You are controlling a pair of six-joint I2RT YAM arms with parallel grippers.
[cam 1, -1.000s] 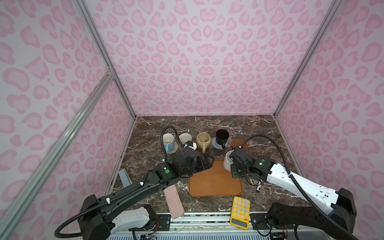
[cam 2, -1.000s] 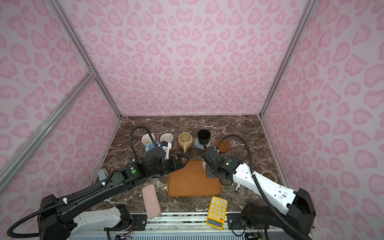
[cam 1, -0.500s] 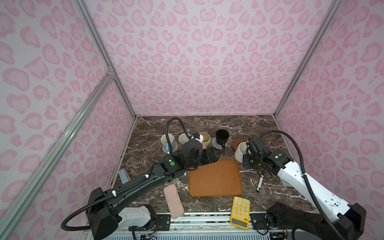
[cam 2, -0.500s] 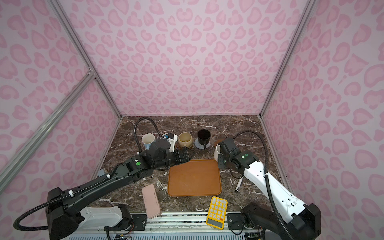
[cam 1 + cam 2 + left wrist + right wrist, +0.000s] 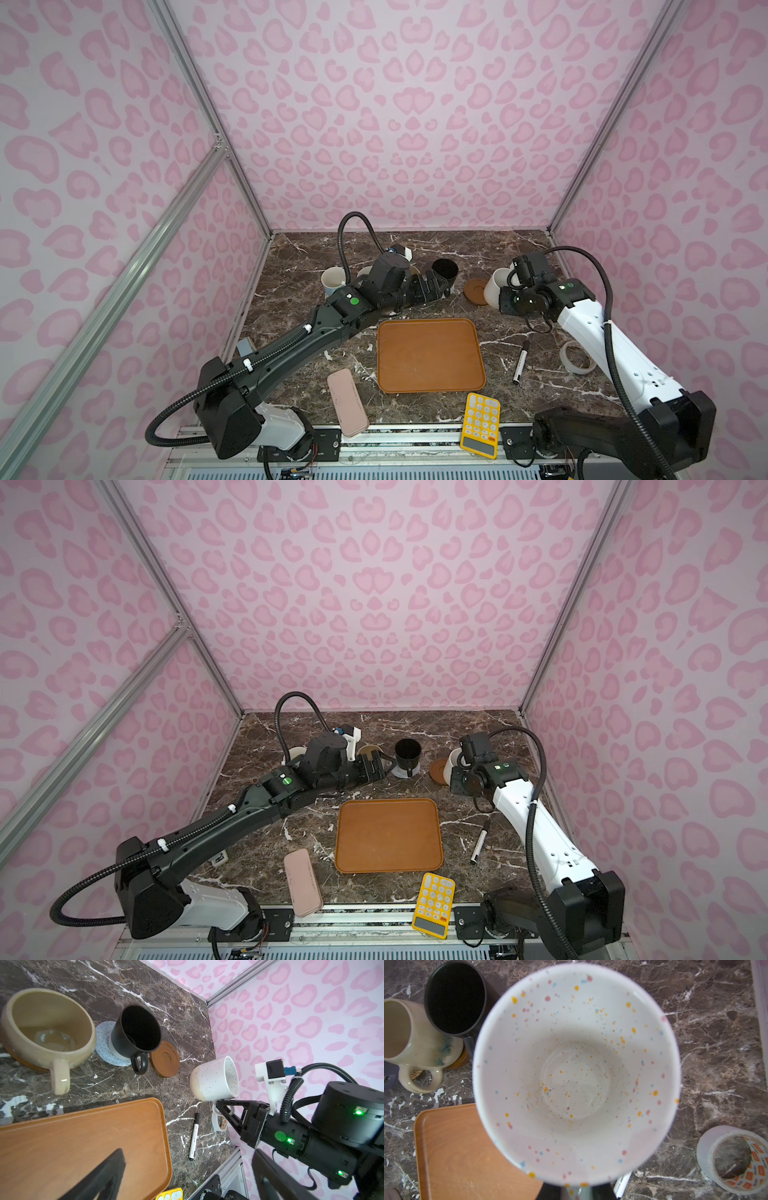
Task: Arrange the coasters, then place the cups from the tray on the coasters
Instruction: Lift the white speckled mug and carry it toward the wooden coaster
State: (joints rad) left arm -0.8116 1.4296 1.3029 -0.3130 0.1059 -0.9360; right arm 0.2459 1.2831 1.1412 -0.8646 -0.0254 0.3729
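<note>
My right gripper [image 5: 508,293] is shut on the handle of the speckled white cup [image 5: 498,286], which hangs tilted in the air close by a bare brown coaster [image 5: 475,291]. Its speckled inside [image 5: 575,1074] fills the right wrist view. The black cup [image 5: 135,1030] stands on a grey-blue coaster [image 5: 102,1047]. Beside it, the cream-yellow cup [image 5: 47,1028] rests on another brown coaster [image 5: 20,1059]. A light blue cup [image 5: 332,280] stands further left. My left gripper [image 5: 432,286] is open and empty in front of the black cup. The orange-brown tray [image 5: 430,359] is empty.
A black marker [image 5: 521,361] and a tape roll [image 5: 575,357] lie right of the tray. A yellow calculator [image 5: 480,424] and a pink case [image 5: 347,403] lie at the front edge. Patterned walls close in the back and both sides.
My right gripper has carried the speckled white cup from the tray's right side back and to the right, up to the bare brown coaster. The open left gripper has moved toward the back.
</note>
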